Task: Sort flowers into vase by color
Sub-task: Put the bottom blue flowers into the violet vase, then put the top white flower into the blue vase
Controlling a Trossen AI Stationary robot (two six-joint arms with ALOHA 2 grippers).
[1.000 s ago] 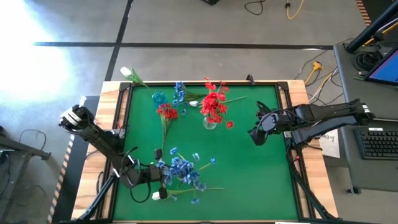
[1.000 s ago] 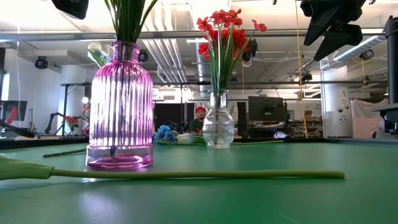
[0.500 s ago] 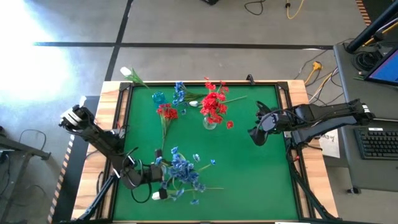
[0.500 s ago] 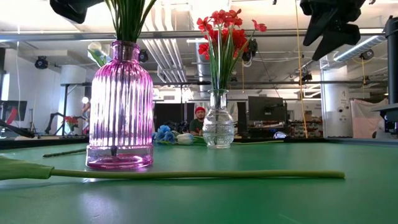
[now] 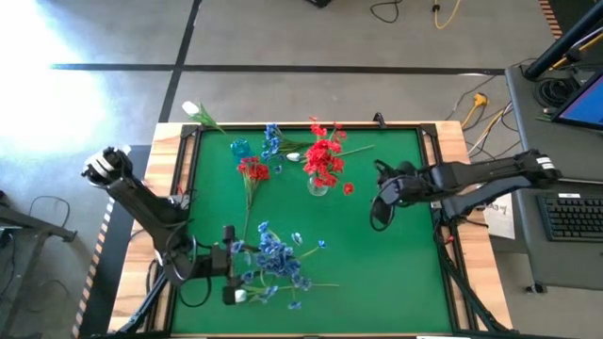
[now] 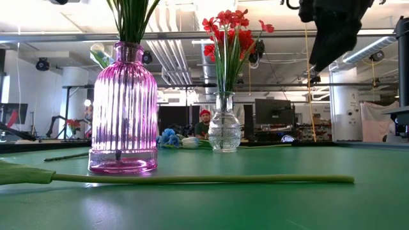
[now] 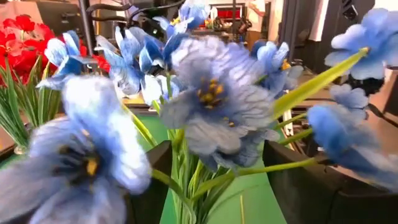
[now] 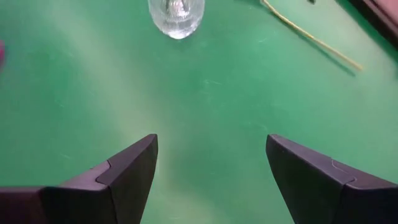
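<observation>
Blue flowers [image 5: 278, 262] stand with their stems in a pink ribbed vase [image 6: 124, 108] near the table's front left. My left gripper [image 5: 230, 265] is open and level beside them, its fingers on either side of the green stems [image 7: 186, 186] without touching them. Red flowers [image 5: 323, 162] stand in a clear vase [image 6: 225, 131]. A loose red flower [image 5: 252, 171], loose blue flowers [image 5: 272, 141] and a white bud [image 5: 294, 156] lie on the far part of the mat. My right gripper [image 5: 380, 212] hangs open above the mat, right of the clear vase [image 8: 176, 15].
A white flower with a long stem [image 6: 192, 179] lies on the mat in front of the pink vase. Another white flower [image 5: 195, 111] lies across the table's far left corner. A small teal object [image 5: 240, 148] sits at the far left. A loose stem [image 8: 311, 37] lies beyond the clear vase.
My left gripper has opened, let go of the blue flowers' stems, and drawn back a little toward the table's left edge and upward. The blue flowers stay standing in the pink vase. My right gripper has sunk slightly toward the mat and rolled.
</observation>
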